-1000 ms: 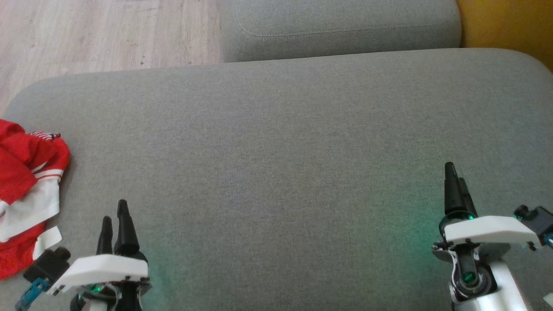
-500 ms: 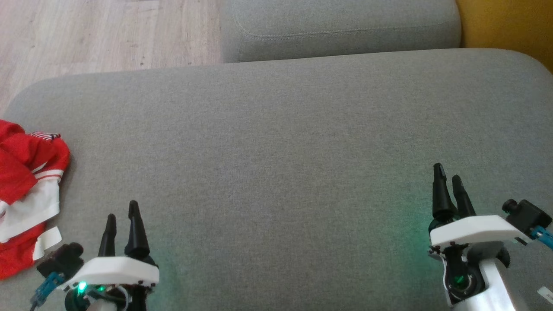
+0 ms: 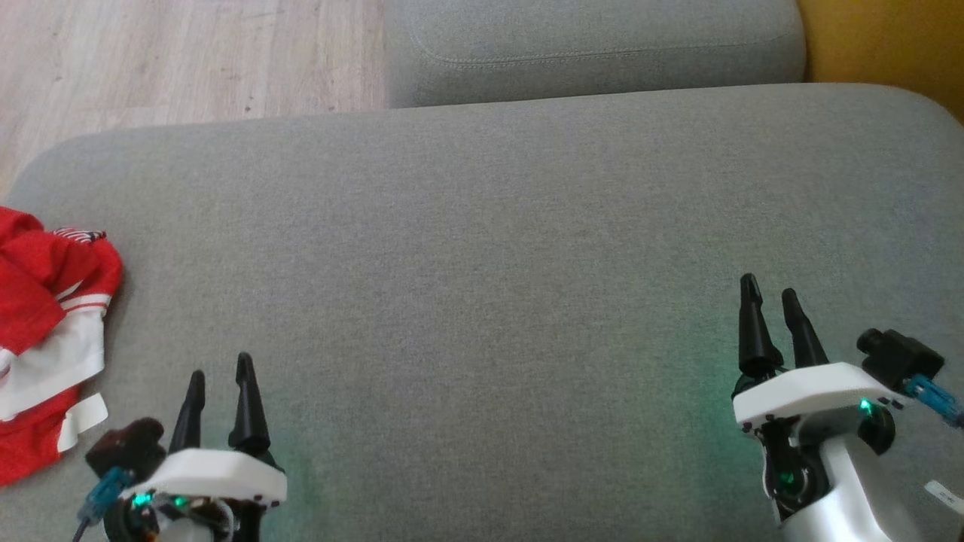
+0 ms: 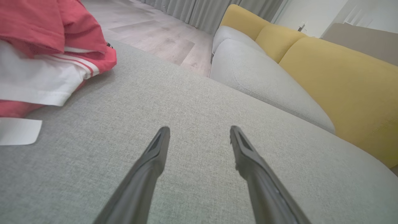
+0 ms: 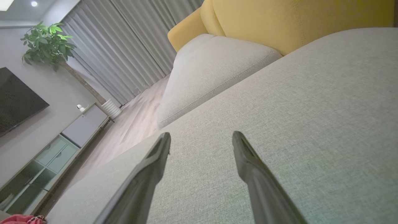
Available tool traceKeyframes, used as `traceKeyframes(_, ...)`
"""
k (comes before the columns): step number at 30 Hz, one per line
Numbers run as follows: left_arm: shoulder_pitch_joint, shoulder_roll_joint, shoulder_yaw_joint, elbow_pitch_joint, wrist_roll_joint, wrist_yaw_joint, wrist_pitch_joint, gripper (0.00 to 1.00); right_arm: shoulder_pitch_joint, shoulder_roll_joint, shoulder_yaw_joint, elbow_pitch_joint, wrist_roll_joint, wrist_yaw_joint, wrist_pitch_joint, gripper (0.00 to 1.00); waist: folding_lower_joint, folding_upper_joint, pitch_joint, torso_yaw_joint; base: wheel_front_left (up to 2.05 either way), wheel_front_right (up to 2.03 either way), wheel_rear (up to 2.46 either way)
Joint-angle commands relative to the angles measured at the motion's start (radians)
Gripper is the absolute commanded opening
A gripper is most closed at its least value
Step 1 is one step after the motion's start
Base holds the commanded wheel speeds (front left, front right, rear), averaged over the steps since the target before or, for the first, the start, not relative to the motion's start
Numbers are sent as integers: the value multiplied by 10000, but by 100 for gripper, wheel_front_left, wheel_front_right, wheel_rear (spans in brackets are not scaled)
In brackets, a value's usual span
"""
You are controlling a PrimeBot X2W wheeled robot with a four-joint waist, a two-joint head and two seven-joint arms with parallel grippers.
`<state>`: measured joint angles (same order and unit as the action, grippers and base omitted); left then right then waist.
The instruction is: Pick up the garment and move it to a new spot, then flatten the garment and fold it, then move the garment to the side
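The left jaws are held wide apart with nothing gripped between their fingers point(image 4: 149, 168), which are poised low over the grey sofa seat point(image 3: 482, 226). The right jaws are likewise spread wide and empty, their fingers point(image 5: 250, 168) pointed along the same seat. The garment point(image 3: 45, 331), red with white panels and stripes, is seen crumpled at the seat's edge, to the left of the left jaws and slightly ahead of them, near but not touched. A white label point(image 3: 83, 418) is seen at its near edge. From the right jaws the garment is well apart, across the seat. Beyond both jaws a second grey cushion point(image 3: 587, 45) is seen.
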<state>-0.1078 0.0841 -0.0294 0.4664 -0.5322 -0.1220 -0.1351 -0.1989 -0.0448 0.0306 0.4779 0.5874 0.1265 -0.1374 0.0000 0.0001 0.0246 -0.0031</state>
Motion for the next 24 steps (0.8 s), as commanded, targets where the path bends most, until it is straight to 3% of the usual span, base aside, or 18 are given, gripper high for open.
traceKeyframes(1,-758,249,192,-196,417,64,-191,100,-677,-37,256,-217,-364,31,-176,100,0,-1,15,16,0,0,0)
traceKeyframes(24,-1315,181,315,421,3049,228,-844,100,-1118,-47,605,283,-2892,38,-824,100,0,-1,84,-3,0,0,0)
